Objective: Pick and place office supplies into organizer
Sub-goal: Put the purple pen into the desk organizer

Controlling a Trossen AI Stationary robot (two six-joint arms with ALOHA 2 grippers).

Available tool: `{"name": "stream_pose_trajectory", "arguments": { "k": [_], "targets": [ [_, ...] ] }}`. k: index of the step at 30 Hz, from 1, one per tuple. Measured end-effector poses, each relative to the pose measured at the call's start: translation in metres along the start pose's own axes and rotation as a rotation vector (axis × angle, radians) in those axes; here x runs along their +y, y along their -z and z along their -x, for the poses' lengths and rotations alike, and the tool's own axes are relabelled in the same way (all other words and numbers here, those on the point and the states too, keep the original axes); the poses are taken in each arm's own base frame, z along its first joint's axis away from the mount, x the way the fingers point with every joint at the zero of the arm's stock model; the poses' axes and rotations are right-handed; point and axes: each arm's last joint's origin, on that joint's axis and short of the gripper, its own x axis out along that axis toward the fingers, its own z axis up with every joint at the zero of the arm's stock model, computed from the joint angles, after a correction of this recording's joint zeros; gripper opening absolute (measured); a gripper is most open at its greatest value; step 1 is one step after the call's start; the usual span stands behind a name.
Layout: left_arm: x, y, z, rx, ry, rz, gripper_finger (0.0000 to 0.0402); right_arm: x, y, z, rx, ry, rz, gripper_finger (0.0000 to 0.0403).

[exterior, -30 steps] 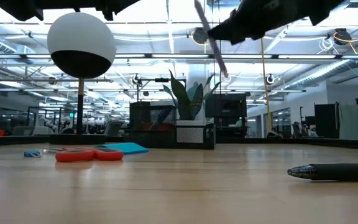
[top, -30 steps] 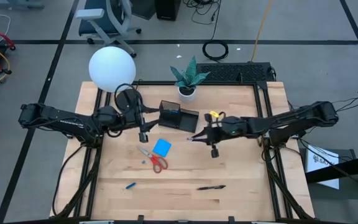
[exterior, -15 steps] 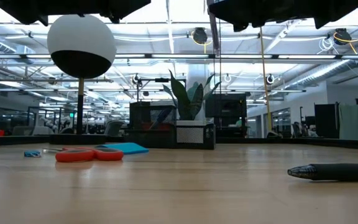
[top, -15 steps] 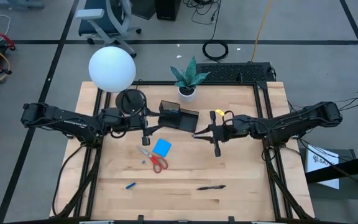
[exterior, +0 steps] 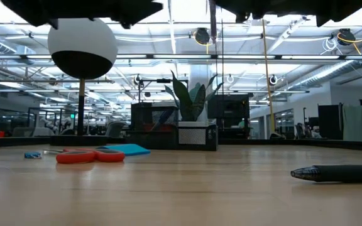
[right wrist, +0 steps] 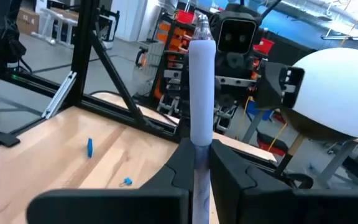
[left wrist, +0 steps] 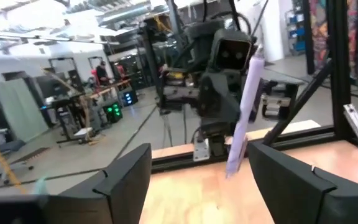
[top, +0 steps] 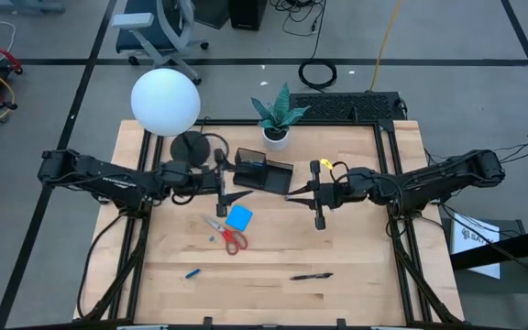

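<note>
I am holding a grey pen (right wrist: 201, 93) clenched upright in the right end effector (top: 291, 195), just right of the black organizer (top: 264, 171) in the upper middle of the high view. My left end effector (top: 236, 193) is hovering released just left of it, grasping nothing. Red-handled scissors (top: 226, 233), the blue note pad (top: 239, 216) and a black pen (top: 311, 275) are lying on the bench (top: 356, 257) below.

No text, label, brand, number or sign can be read in any view. A white sheet (top: 476, 236) lying beside the table in the high view carries dark print, but it is too small to make out.
</note>
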Motion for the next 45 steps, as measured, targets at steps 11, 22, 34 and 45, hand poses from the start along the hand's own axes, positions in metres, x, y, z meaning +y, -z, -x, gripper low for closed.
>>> {"name": "stream_pose_trajectory", "arguments": {
  "k": [11, 22, 34, 45],
  "targets": [
    [-0.003, 0.004, -0.05, 0.211, 0.083, -0.032, 0.028, -0.001, -0.003, 0.002, -0.009, 0.007, 0.013, 0.0021],
    [-0.009, 0.014, -0.078, 0.197, 0.159, -0.005, 0.028, -0.002, -0.005, 0.004, -0.022, 0.008, 0.012, 0.0021],
    [-0.011, 0.02, -0.105, 0.187, 0.17, 0.003, 0.028, -0.002, -0.006, 0.004, -0.029, 0.006, 0.008, 0.0021],
    [-0.01, 0.016, -0.11, 0.157, 0.163, -0.003, 0.0247, 0.006, -0.011, 0.004, -0.059, -0.016, 0.029, 0.0021]
  ]
}}
